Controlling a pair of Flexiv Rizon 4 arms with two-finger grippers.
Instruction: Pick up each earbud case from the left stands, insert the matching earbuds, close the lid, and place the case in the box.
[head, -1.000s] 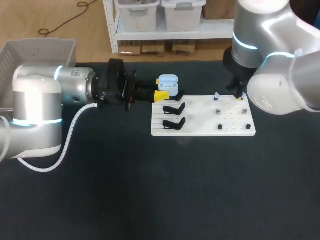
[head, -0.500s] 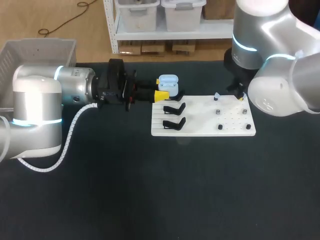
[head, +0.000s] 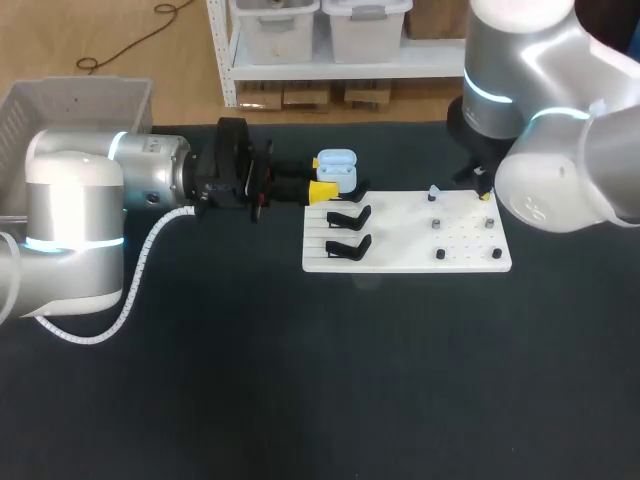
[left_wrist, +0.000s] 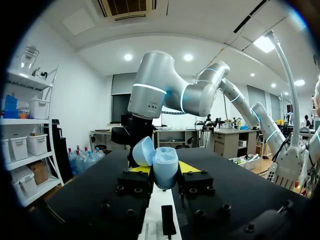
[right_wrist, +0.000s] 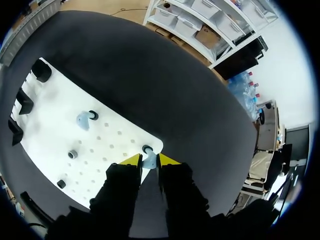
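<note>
Barely, my right gripper (right_wrist: 149, 159) creeps upward, pinching an earbud (right_wrist: 149, 161) off its peg (right_wrist: 147, 148); my left gripper (left_wrist: 164, 169) clamps the open case (left_wrist: 165, 161), ready.

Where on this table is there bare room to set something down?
The dark table is bare all along the near side of the white board. On the board, a strip between the black stands and the pegs is free. Crowded: the board's far edge, where the left jaws hold the open case and the right jaws grip an earbud.
</note>
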